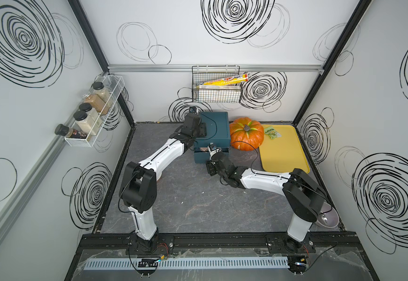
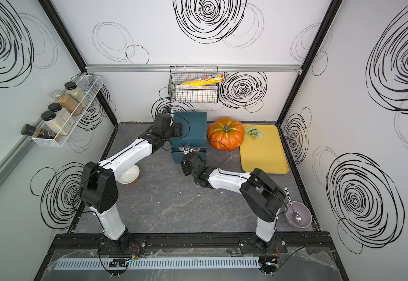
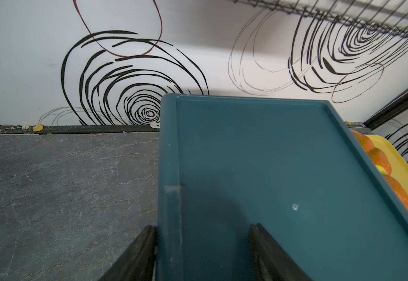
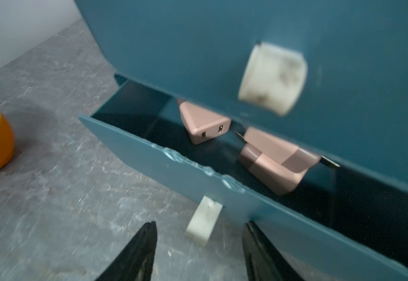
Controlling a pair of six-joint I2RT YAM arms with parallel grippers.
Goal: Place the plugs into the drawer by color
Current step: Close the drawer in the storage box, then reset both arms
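**Drawer chest.** The drawer chest [image 1: 216,126] stands upright on the grey surface [image 1: 185,194], close to the back wall. Its bottom drawer [image 4: 149,150] stands partly open. The drawer directly above is closed, and its pale upper handle [image 4: 273,77] projects from the front.

**Plugs.** Pink plugs lie inside the open bottom drawer. A single pink plug [image 4: 204,126] sits near the middle with its two slots facing outward. A pink cluster [image 4: 271,165] of at least two more lies just beside it. These touch each other and are partly hidden under the drawer above. A metal prong [image 4: 329,164] shows at the cluster's edge. The full count inside cannot be told.

**Left claw.** The left claw [image 3: 203,226] is at the chest's top, on its left edge, with jaws apart. The outer finger [image 3: 144,248] lies along the outside of the chest's side wall. The inner finger [image 3: 271,250] is over the top panel, and the rim runs between the two. No clamping is evident.

**Right claw.** The right claw [image 4: 200,223] is low in front of the chest and faces the bottom drawer's front panel. Its jaws are apart and it holds nothing. The lower handle [image 4: 204,220] sits in line with the gap, and neither fingertip touches it.

**Surroundings.**
- A pumpkin [image 1: 246,136] sits just beside the chest's right side; whether they touch cannot be told.
- A yellow tray [image 1: 283,150] lies beyond the pumpkin.
- An orange bowl [image 2: 128,175] stands off the chest's left front, apart from it.
- A black wire basket [image 1: 216,90] hangs on the wall above the chest.
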